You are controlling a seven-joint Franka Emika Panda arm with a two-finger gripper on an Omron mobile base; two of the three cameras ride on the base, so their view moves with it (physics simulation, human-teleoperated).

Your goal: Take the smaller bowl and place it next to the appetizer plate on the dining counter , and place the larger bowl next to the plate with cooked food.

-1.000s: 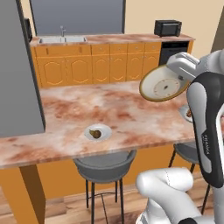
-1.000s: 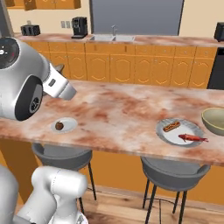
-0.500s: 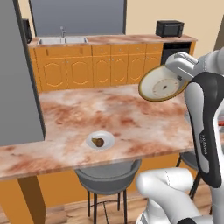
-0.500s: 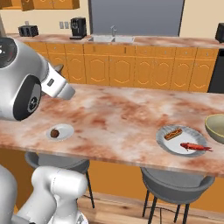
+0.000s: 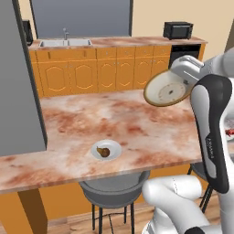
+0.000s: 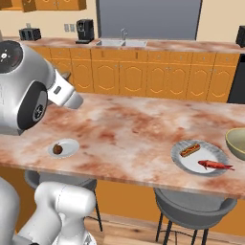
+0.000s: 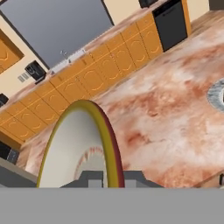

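smaller bowl (image 5: 167, 89): smooth, matt beige like glazed ceramic; pale inside, thin yellowish rim.
larger bowl (image 6: 237, 142): smooth olive-grey, faint sheen, yellow rim.
dining counter (image 5: 137, 132): the surface is polished reddish-brown marbled stone with soft reflections; base is orange wood with a plain, even finish.
small plate (image 5: 106, 149): smooth white, ceramic-looking, slightly glossy.
large plate (image 6: 201, 157): pale grey-white, smooth, matt.
stools (image 6: 194, 208): matt grey seats on thin dark metal legs.
wall cabinets (image 6: 143, 74): orange wood, panelled doors, satin finish.
sink (image 6: 121, 42): brushed grey metal.
robot arm (image 5: 212, 123): glossy white plastic shells, dark joints.
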